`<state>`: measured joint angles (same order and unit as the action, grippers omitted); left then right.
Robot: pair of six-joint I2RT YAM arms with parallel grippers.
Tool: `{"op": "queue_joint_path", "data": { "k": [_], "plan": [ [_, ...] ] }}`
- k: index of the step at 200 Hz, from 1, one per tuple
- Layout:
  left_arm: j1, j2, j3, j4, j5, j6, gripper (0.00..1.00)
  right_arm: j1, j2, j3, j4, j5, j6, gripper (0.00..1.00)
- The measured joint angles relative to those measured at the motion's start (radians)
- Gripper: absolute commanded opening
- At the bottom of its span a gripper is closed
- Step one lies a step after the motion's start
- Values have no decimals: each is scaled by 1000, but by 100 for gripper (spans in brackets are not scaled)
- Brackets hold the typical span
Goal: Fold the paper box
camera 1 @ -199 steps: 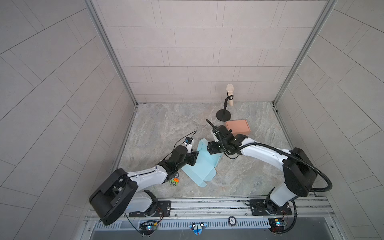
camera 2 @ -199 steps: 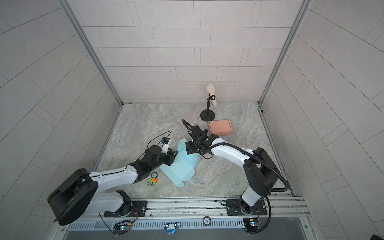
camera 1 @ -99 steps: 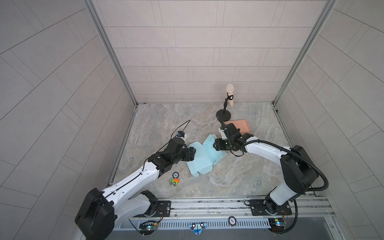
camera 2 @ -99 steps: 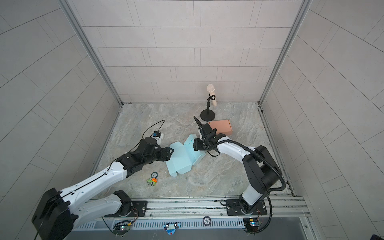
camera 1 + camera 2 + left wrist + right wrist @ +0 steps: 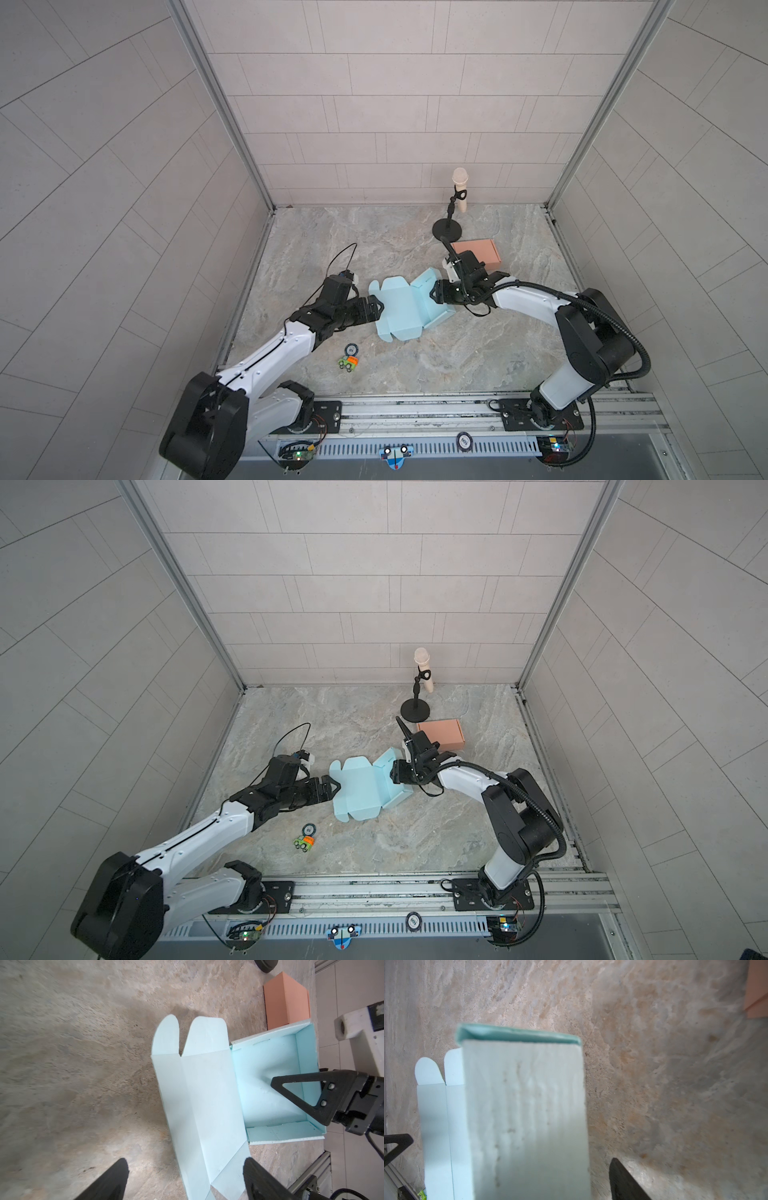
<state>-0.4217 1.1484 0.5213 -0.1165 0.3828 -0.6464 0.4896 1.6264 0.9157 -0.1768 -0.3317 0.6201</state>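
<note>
While the left gripper [image 5: 186, 1161] sits open at the box [image 5: 401, 307] lid, the right gripper [image 5: 436, 293] straddles a wall, hold unclear. Lid folding likely follows.

Matt pale-blue card box [image 5: 401, 307] w/ rough cut edges, on mottled stone-look tabletop [image 5: 374, 241]

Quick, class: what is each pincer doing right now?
Left pincer: open, holding nothing.
Right pincer: open, astride the blue box wall, not gripping it.
</note>
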Motion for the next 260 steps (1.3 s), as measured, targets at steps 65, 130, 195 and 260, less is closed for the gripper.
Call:
{"op": "queue_joint_path", "data": {
  "k": [65, 130, 195, 260],
  "plan": [
    [-21, 159, -59, 283, 78, -129, 42, -4, 0, -7, 11, -3, 8, 64],
    [-32, 150, -51, 284, 44, -137, 12, -4, -39, -8, -5, -3, 9, 89],
    [-32, 106, -9, 163, -27, -91, 8, -5, -174, -8, -55, 9, 5, 100],
    [-34, 75, 95, -4, -56, 35, 6, 19, -368, -7, -108, 1, -113, 100]
  ]
}}
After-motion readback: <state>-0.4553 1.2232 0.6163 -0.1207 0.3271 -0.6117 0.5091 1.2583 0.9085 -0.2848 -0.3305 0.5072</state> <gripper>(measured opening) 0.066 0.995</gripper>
